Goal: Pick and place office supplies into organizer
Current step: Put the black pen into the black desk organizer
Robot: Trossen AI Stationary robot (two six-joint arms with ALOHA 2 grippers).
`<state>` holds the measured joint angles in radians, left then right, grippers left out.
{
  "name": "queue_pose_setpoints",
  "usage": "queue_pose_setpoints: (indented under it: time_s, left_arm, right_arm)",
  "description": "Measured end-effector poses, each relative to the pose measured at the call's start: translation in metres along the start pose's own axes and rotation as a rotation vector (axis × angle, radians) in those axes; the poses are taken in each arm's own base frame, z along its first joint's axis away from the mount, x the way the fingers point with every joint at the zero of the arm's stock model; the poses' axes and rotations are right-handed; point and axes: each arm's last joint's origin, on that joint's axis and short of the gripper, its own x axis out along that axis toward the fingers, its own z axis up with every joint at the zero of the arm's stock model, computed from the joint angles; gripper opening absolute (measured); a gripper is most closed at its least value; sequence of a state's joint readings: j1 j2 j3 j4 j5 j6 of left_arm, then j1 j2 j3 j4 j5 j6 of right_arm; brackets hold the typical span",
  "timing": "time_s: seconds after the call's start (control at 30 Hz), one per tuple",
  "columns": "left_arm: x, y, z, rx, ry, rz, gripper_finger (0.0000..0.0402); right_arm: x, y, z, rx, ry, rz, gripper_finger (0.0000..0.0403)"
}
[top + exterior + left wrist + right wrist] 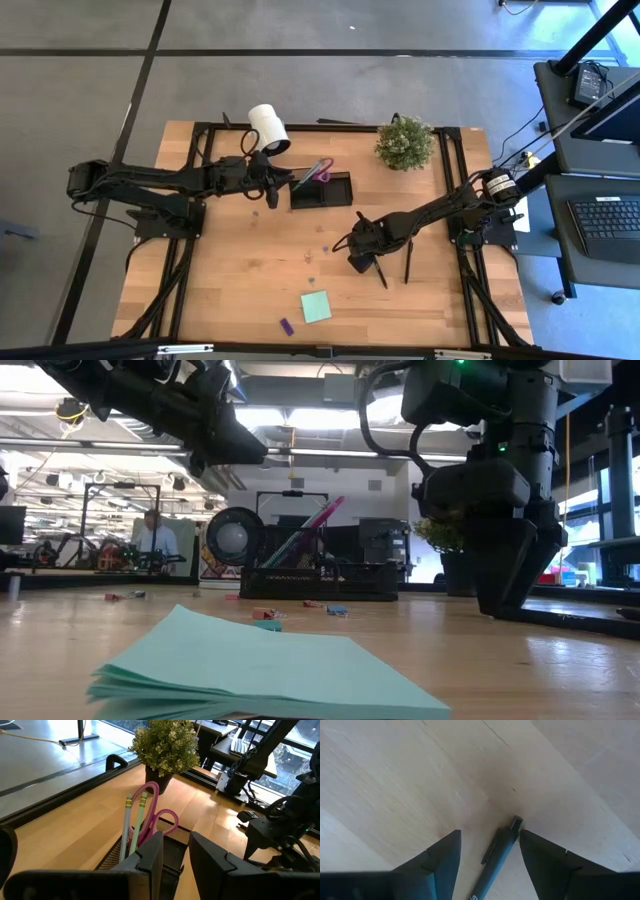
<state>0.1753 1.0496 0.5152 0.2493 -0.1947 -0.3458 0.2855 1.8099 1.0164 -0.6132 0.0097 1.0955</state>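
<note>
The black organizer (320, 190) stands at the table's far middle. It holds purple-handled scissors (156, 815) and two pale pens (134, 820), which lean in its taller section. My left gripper (271, 190) hovers just left of the organizer, open and empty; it also shows in the left wrist view (176, 837). My right gripper (364, 262) is low at the table's right middle. It is open, with its fingers on either side of a black pen (497, 852) that lies on the table. A second black pen (408, 262), a mint-green sticky pad (316, 306) and a purple piece (286, 326) also lie on the table. My right gripper comes from above, pointing down, with its fingers on either side of the black pen's clip end (516, 824). One finger (532, 847) stands close against that end. I cannot tell whether it touches the pen. The pen lies flat on the table.
A white lamp (268, 128) lies at the far edge, left of the organizer. A small green plant (405, 143) stands to the organizer's right. Small scraps (300, 608) lie on the wood in front of the organizer. A person (152, 538) stands in the room beyond the table.
</note>
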Motion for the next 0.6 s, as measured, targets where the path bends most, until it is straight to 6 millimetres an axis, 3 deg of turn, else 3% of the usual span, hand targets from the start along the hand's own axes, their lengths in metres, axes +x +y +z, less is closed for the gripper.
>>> queue_pose_setpoints:
  time_s: [0.23, 0.6]
  left_arm:
    - [0.0000, 0.0000, 0.0000, -0.009, 0.000, 0.000, 0.0088]
    - [-0.0012, -0.0062, -0.0022, -0.001, 0.008, -0.027, 0.0088]
  right_arm:
    - [0.0005, -0.0012, -0.0006, -0.004, 0.007, -0.013, 0.0197]
    - [0.0008, -0.0046, -0.0015, -0.055, -0.001, -0.055, 0.0108]
